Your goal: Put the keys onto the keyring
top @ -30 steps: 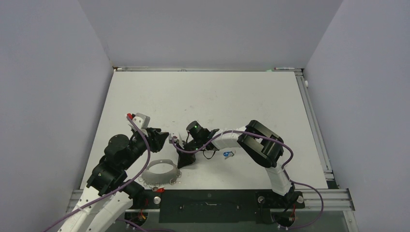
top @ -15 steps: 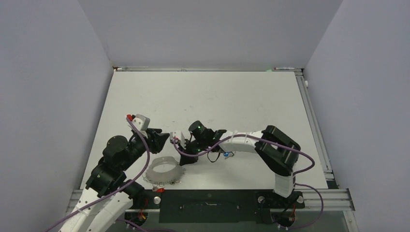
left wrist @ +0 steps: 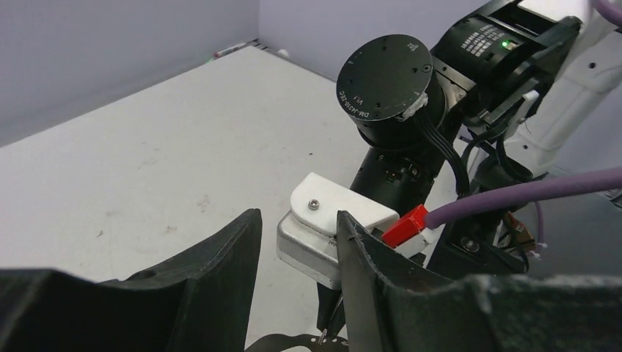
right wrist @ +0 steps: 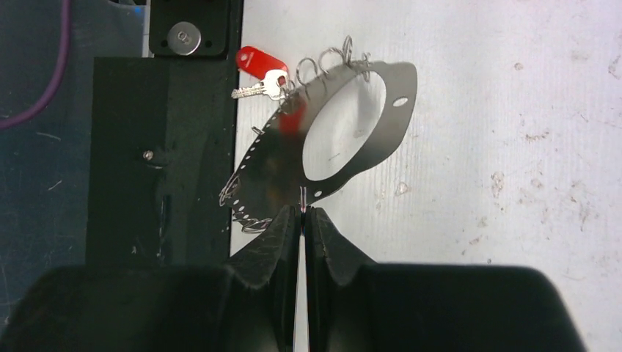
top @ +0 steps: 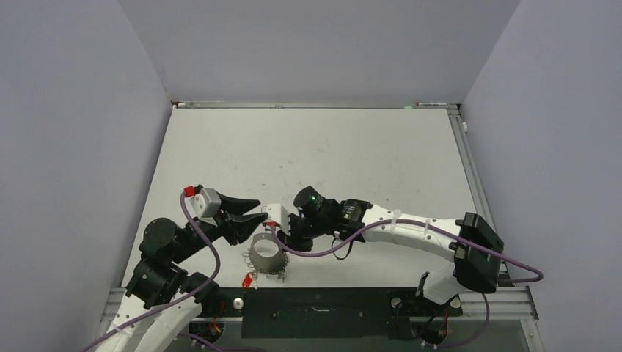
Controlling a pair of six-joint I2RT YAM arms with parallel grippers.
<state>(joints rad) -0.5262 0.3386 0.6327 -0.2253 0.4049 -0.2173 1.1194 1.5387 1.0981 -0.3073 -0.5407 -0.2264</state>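
My right gripper is shut on the rim of the keyring, a flat grey plate with a wide hole. It holds the plate tilted up on edge near the table's front edge. Small wire split rings line its rim. The red-tagged key lies against those rings, beside the black base strip; it also shows in the top view. My left gripper is open and empty, just left of the right wrist and above the plate. The blue-tagged and dark-headed keys are out of view.
The black mounting strip runs along the table's front edge right beside the keyring. The right wrist's camera housing sits close between my left fingers. Grey walls enclose the white table.
The right arm moved up. Its gripper tipped the keyring from flat up onto its edge and shifted it right; the red key moved along. The left gripper rose and turned toward it.
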